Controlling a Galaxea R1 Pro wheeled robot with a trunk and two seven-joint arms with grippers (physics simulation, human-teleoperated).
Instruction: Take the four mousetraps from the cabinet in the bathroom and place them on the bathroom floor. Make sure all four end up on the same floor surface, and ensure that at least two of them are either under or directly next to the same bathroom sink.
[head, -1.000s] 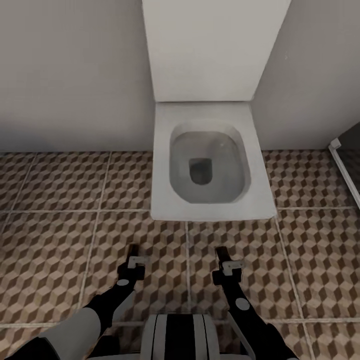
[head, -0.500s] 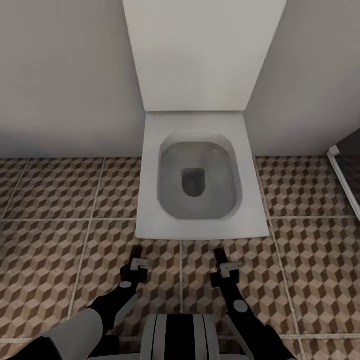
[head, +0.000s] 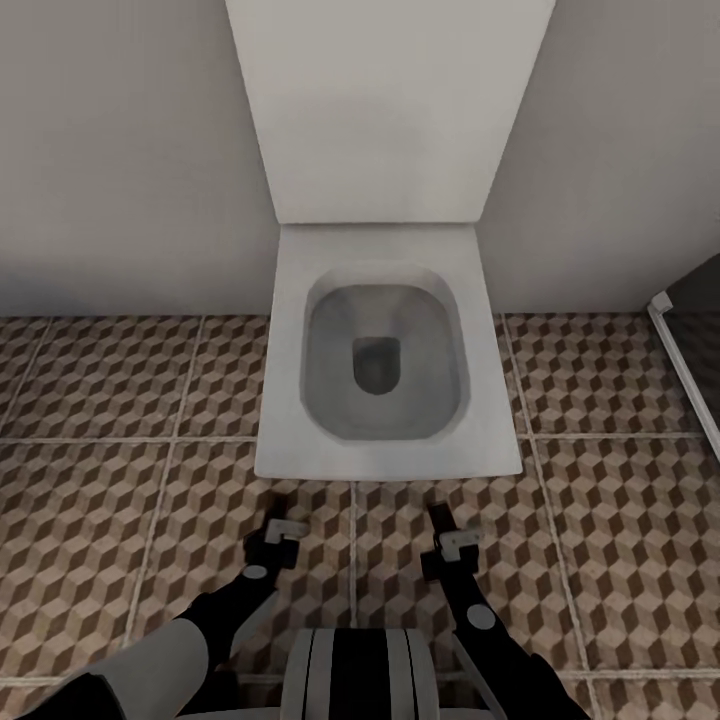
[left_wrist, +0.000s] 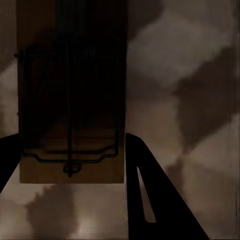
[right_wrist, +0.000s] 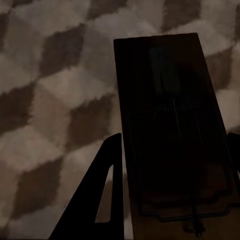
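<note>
1. Head view: the robot faces a white square-bowled toilet (head: 385, 360) with its lid raised against a pale wall (head: 120, 150). The toilet stands on the bathroom floor (head: 90, 520), tiled in a brown, beige and white cube pattern with thin pale grout lines.
2. A dark panel with a white frame edge (head: 690, 350) shows at the right margin of the head view, beside the wall.
3. Left gripper (head: 278, 525): held low over the floor tiles, just in front of the toilet's front edge. In the left wrist view a mousetrap (left_wrist: 70, 100), a tan wooden board with a dark wire frame, sits between the two dark fingers (left_wrist: 150, 200). The fingers are closed against both long edges of the board, so the left gripper is clamped on this mousetrap.
4. Right gripper (head: 450, 537): held low over the floor, level with the left gripper and apart from it, in front of the toilet's right front corner. In the right wrist view a second mousetrap (right_wrist: 175, 135), in deep shadow, lies between the fingers (right_wrist: 100, 205), which press on its long edges. The right gripper is clamped on this second mousetrap.
5. Both wrist views show cube-pattern tile behind the held boards. Whether either board touches the floor cannot be determined.
</note>
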